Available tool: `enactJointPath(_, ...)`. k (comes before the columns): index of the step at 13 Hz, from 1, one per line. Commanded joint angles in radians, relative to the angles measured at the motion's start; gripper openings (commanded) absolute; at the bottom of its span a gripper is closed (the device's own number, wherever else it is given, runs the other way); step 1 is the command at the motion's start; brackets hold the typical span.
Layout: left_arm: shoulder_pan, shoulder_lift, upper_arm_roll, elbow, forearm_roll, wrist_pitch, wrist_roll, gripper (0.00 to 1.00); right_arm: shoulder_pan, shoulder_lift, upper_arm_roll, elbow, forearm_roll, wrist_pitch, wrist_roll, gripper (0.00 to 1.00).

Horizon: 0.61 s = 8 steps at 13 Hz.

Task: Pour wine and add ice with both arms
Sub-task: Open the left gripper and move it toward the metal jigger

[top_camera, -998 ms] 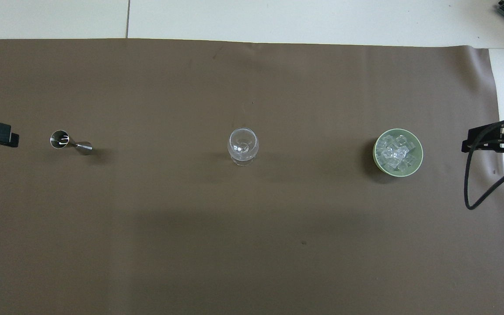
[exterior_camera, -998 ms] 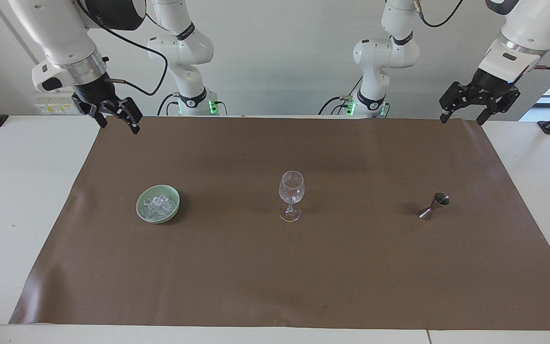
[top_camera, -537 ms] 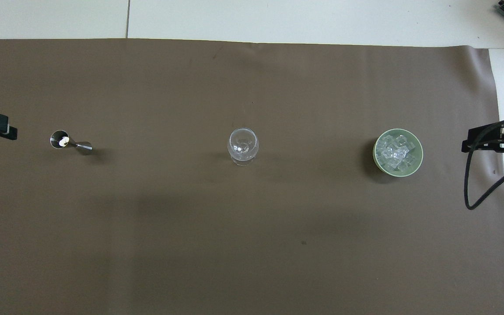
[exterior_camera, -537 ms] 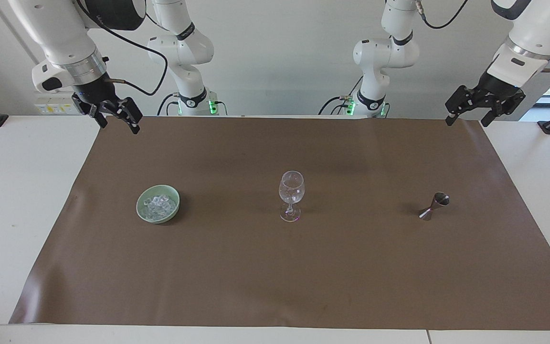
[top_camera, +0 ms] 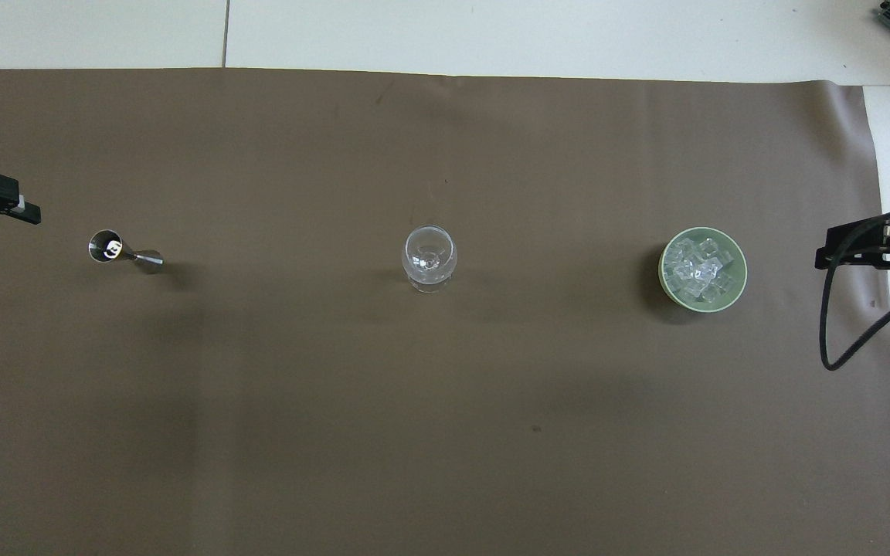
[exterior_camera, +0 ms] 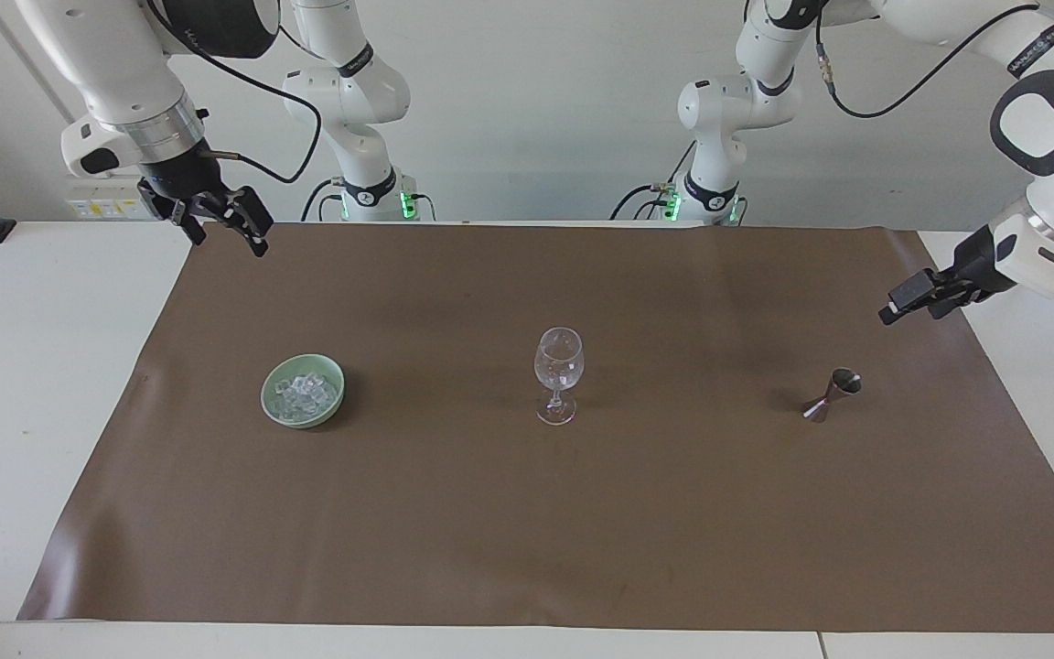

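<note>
The left gripper (exterior_camera: 909,302), released and empty, had dropped over the brown mat (exterior_camera: 527,549) toward the jigger (exterior_camera: 832,395); wine invisible there. The right gripper (exterior_camera: 220,220) waited, released. Glass (exterior_camera: 558,373) empty; ice (exterior_camera: 306,395) in the bowl (exterior_camera: 271,403) beside it.

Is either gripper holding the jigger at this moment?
No: the jigger stands alone on the brown mat, with the left gripper in the air beside it and the right gripper waiting, both empty.
</note>
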Motion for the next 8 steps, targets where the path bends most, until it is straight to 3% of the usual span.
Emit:
enactJointPath(1,0.015,0.053,-0.006,0.025,-0.062,0.010,-0.151,1.00,-0.006,-0.008,0.001,-0.005,0.023,-0.006,-0.018,1.00)
enactJointPath(8,0.142,0.126,-0.006,-0.008,-0.301,0.011,-0.517,1.00,-0.006,-0.008,0.001,-0.005,0.023,-0.006,-0.018,1.00)
